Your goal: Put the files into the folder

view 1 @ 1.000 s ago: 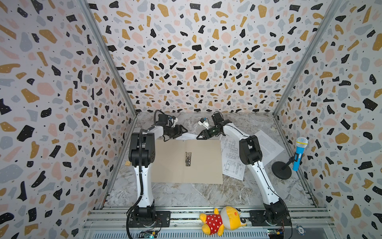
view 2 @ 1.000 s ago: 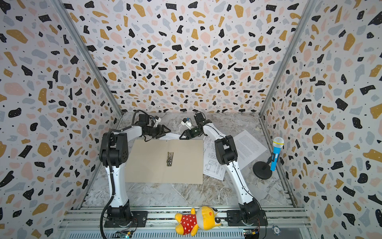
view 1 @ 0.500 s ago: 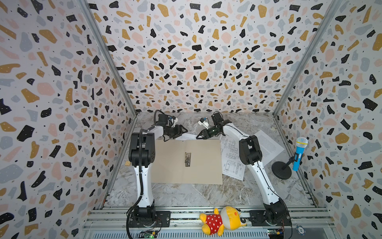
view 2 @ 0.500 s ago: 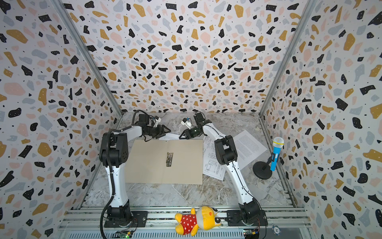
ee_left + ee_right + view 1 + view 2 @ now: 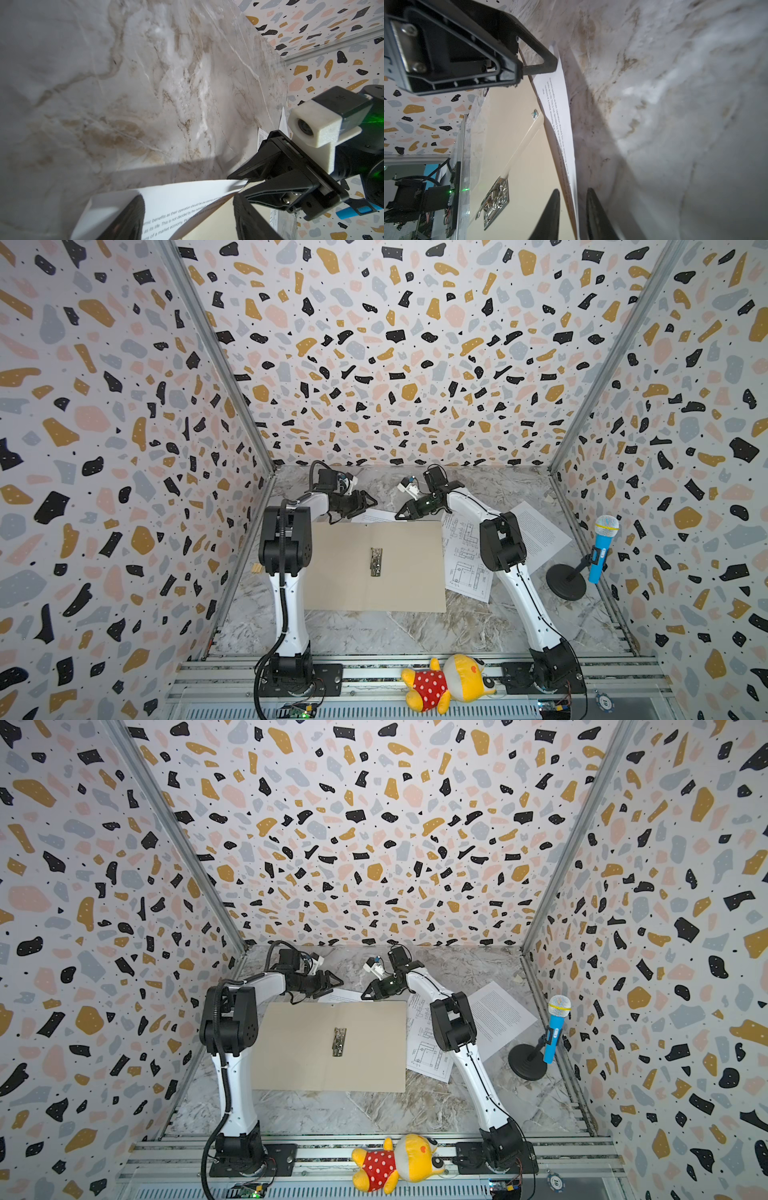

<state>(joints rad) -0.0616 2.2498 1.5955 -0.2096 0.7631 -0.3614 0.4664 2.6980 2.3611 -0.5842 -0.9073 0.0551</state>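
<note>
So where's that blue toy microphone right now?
In both top views the blue microphone sits on its black round stand at the right side of the table, close to the right wall, just past the sheet of printed text.

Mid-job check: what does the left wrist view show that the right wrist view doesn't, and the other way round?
Only the left wrist view: the right gripper from outside, with its wrist camera, jaws on either side of the text sheet corner. Only the right wrist view: the silver clip inside the folder, and the left gripper from outside, at the sheet's other end. Both: that sheet, the tan folder and the marble table.
</note>
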